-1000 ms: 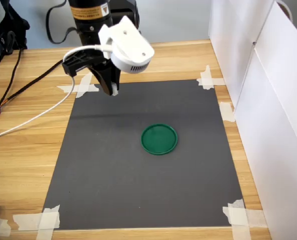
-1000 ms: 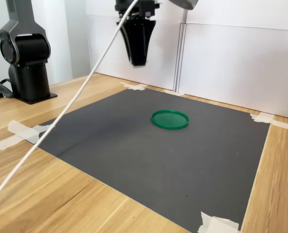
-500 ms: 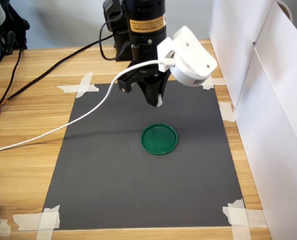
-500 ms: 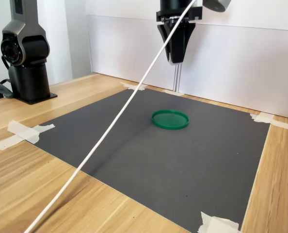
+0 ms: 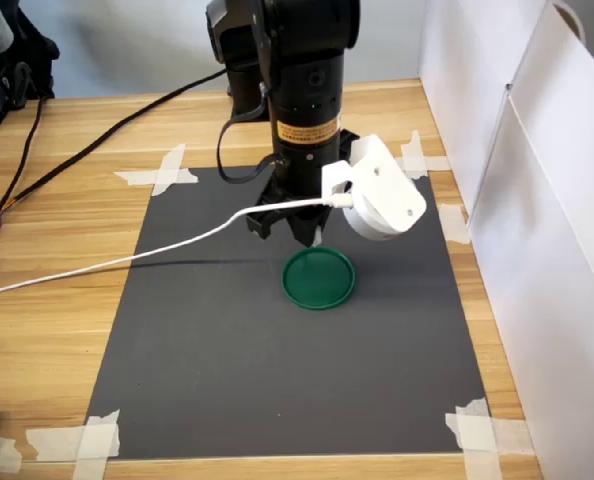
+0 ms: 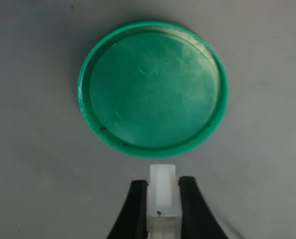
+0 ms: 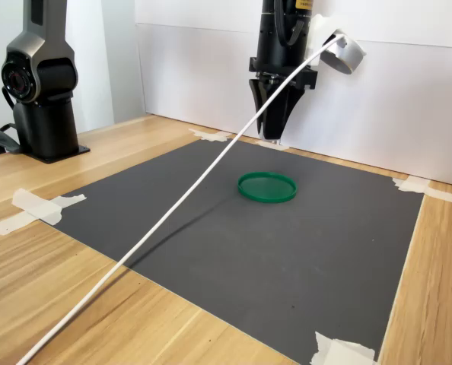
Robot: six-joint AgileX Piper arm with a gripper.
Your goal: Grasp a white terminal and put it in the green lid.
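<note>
Above the mat, gripper (image 6: pixel 162 206) clamps the white terminal (image 6: pixel 162 194).
Green lid (image 6: pixel 153 87) lies apparently just ahead, mid-frame in both exterior views.

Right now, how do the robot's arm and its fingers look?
The arm is glossy black, a yellow label on its wrist. A white rounded camera housing sits beside it, with a white cable. The fingers are black and tapered.

A yellow label on the black arm (image 5: pixel 307 130); its print is too small to read
</note>
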